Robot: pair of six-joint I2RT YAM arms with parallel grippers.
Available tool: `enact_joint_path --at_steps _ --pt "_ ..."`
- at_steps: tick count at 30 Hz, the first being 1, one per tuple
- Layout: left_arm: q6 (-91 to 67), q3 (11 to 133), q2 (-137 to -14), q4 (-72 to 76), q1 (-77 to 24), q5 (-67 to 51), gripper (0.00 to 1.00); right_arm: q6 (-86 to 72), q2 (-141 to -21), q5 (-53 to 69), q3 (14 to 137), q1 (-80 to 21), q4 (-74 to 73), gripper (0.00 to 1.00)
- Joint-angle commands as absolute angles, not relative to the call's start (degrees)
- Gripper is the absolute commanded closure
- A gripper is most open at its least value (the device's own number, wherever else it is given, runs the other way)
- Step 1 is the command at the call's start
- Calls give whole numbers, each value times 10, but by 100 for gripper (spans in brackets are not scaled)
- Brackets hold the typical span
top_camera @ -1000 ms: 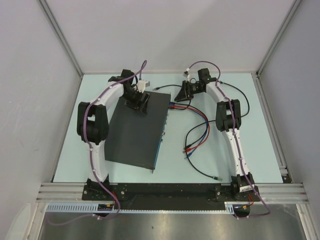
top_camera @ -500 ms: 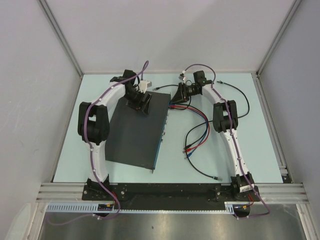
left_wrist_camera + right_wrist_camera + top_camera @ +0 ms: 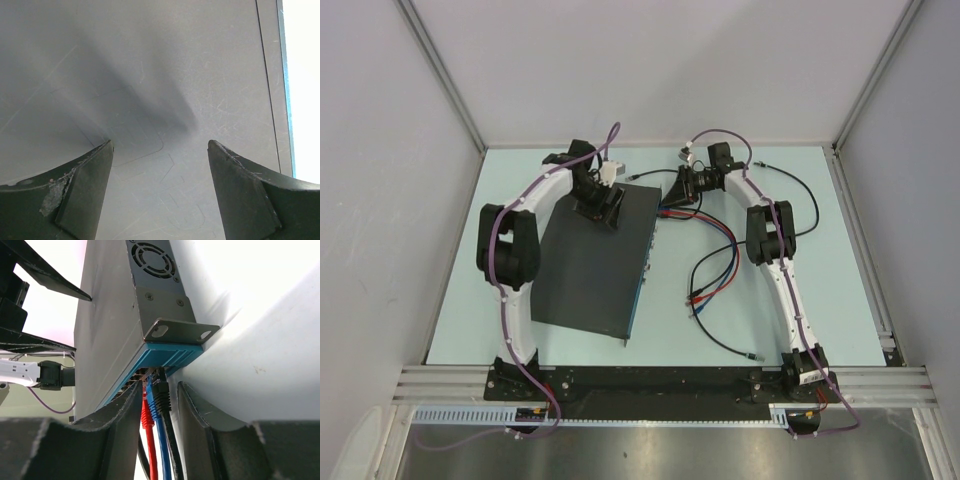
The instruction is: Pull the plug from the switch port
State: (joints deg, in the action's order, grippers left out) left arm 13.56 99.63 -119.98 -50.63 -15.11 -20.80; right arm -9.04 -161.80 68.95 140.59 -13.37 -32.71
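1. The switch (image 3: 595, 265), a flat black box, lies at a slant on the desk (image 3: 820, 260). Its blue-grey socket face is turned toward the right arm.
2. The left gripper (image 3: 160, 150) sits over the far end of the switch's lid. Its jaws are spread wide, with only the bare, scuffed lid between them. Whether the tips actually touch the lid cannot be told.
3. That placement looks like bracing: pressing down there would keep the box from sliding when a plug is tugged.
4. The right gripper (image 3: 157, 390) is at the far corner of the switch's socket face, just below the metal mounting ear (image 3: 182, 332).
5. Its jaws are spread too, one on each side of three plugs seated side by side: the red plug (image 3: 145, 415), the blue plug (image 3: 152, 409) and the black plug (image 3: 161, 394).
6. The jaws straddle the plugs without visibly pinching them, and a gap shows beside the black plug.
7. All three plugs are in their sockets, so the pull is not yet done.
8. Since the jaws bracket all three, closing here would probably catch more than one plug. I cannot tell which plug is meant.
9. The loose cables (image 3: 720, 275) trail off the socket face across the desk with slack, so they should not resist a straight pull away from the switch.
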Motion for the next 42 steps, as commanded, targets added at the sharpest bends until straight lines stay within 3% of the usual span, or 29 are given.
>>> enact_joint_path --at_steps 1,20,32,36,40,42 --pt "133 992 -1176 -501 -163 -210 18 -91 -1649 664 1420 -140 -314 61" --pt "138 992 -1179 -502 -172 -190 18 -122 -1662 653 1428 -144 -283 71" --pt "136 992 -1183 -497 -172 -190 18 -109 -1659 664 1429 -149 -294 64" --pt "135 993 -1185 -497 -171 -189 18 -112 -1661 671 1428 -149 -291 72" --pt "135 996 -1187 -497 -171 -188 18 -110 -1660 678 1428 -149 -289 64" --pt "135 998 -1188 -498 -171 -187 18 -112 -1662 677 1428 -150 -289 66"
